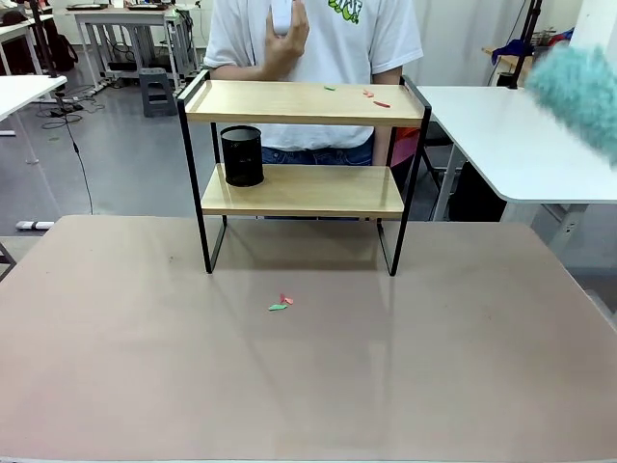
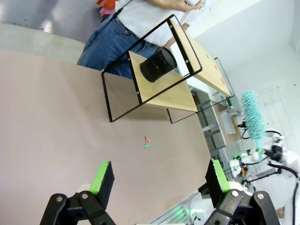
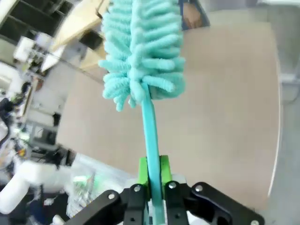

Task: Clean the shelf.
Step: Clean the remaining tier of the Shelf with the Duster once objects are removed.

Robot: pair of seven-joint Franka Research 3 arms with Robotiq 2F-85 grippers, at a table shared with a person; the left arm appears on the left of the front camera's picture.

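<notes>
Risk sits with the black mesh cup (image 1: 242, 155) on the lower board of the shelf (image 1: 304, 101), which stands on the desk (image 1: 434, 367): I judge a wide sweep could topple it. My right gripper (image 3: 153, 172) pinches the teal duster (image 3: 140, 51) right of the shelf; my left gripper (image 2: 160, 174) hangs spread before it.

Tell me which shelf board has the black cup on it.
The lower board: the black cup stands at its left end. The upper board carries small coloured scraps.
</notes>
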